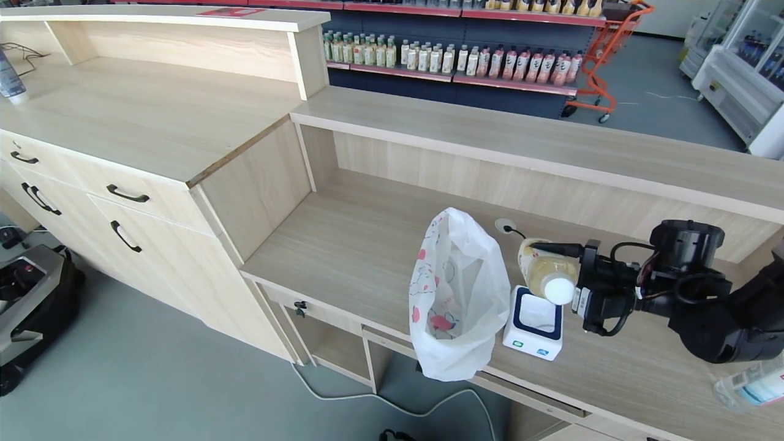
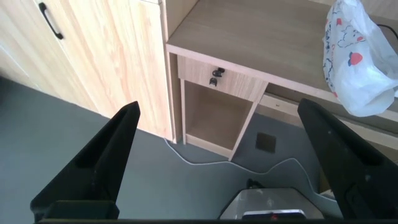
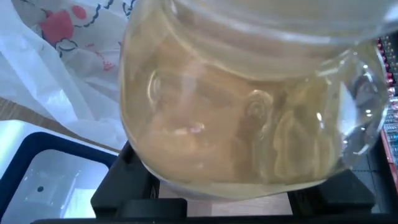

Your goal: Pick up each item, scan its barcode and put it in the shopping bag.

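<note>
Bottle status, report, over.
Right end effector shut on bottle, just above scanner. Left end effector open, raised in front of the counter. Shopping bag open beside scanner, nothing between.

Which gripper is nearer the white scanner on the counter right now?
Right. The right gripper holds a bottle just over the scanner; the left gripper hangs off the counter front, above the floor, jaws open.

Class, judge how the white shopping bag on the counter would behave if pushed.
The shopping bag looks thin and crumpled, so it would probably buckle rather than slide. It hangs partly over the counter edge, so a push might tip it off.
</note>
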You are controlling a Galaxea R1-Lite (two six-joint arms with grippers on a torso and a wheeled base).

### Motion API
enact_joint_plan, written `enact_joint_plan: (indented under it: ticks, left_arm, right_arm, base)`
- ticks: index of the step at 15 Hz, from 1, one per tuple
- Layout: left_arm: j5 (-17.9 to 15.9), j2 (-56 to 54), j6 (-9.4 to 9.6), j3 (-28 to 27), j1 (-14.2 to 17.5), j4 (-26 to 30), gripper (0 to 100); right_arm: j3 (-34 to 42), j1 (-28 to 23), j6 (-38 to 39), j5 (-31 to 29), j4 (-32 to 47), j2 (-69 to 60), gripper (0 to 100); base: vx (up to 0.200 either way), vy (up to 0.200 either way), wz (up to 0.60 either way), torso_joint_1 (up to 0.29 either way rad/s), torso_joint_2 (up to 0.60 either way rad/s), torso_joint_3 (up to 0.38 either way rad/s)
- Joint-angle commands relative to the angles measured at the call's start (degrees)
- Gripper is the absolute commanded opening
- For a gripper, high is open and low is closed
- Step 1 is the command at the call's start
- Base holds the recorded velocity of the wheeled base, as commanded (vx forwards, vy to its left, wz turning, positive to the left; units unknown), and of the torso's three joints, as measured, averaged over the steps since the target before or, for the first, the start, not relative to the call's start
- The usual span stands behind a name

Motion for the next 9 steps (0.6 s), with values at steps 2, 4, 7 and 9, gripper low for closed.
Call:
enact_joint_plan:
  ticks: [2, 4, 7, 9]
  left_arm:
    - [0.01, 0.0, -0.02, 0.01, -0.02, 0.0, 100]
    - [0.01, 0.0, -0.02, 0.01, -0.02, 0.0, 100]
    - [0.01, 0.0, -0.02, 0.01, -0.02, 0.0, 100]
    - [0.01, 0.0, -0.02, 0.01, -0.02, 0.0, 100]
  right_arm:
    - [0.19, -0.42, -2.34, -0.06, 1.96, 0.66, 0]
    - [0.28, -1.12, -4.19, 0.12, 3.72, 0.48, 0]
    - [0.37, -2.26, -4.37, 0.82, 3.9, 0.83, 0]
    - [0.45, -3.32, -5.16, 0.82, 5.74, 1.1, 0]
  base:
    - [0.0, 0.0, 0.0, 0.0, 0.0, 0.0]
    - [0.0, 0.0, 0.0, 0.0, 0.0, 0.0]
    - [0.0, 0.0, 0.0, 0.0, 0.0, 0.0]
    - [0.0, 0.0, 0.0, 0.0, 0.0, 0.0]
